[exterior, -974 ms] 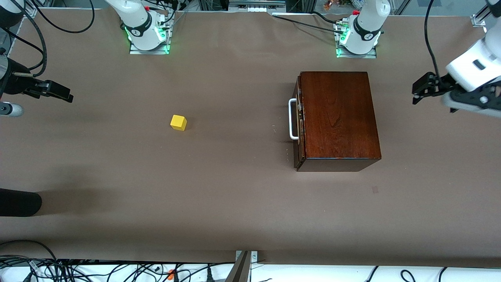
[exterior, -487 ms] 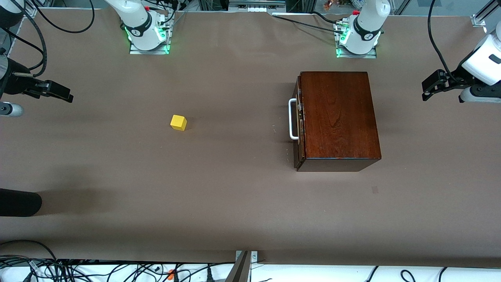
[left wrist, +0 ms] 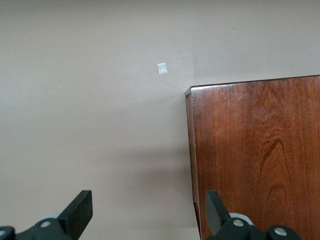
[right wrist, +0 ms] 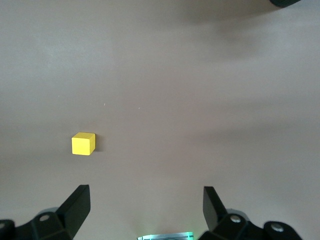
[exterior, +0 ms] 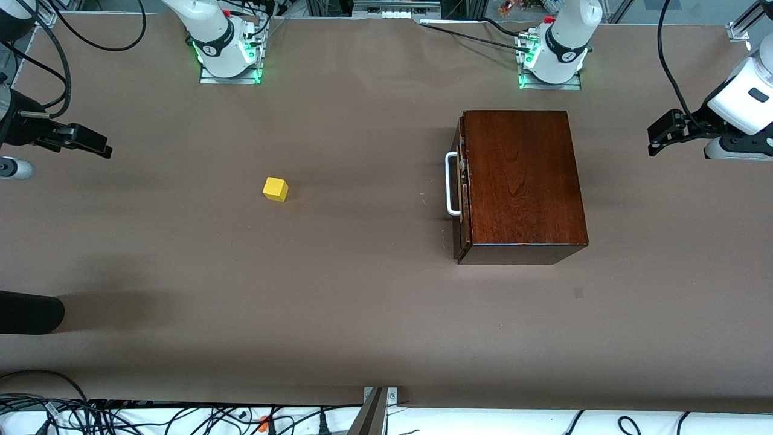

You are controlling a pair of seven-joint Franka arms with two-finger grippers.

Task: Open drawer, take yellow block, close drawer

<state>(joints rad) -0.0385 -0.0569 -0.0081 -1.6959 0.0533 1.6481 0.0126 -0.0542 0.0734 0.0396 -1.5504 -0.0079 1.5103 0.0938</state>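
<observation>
Your small yellow cube (exterior: 275, 189) sits on the table at nine o'clock from the shut glossy reddish-brown wooden drawer (exterior: 462, 188); both spread-fingered grippers (exterior: 658, 134) (exterior: 90, 145) hang wide, so reopening it risks undoing finished work.

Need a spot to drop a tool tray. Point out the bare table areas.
Bare table lies between the yellow block and the drawer handle, and along the whole strip nearer the camera. Each end is crowded overhead: left gripper and right gripper wait there, open.
</observation>
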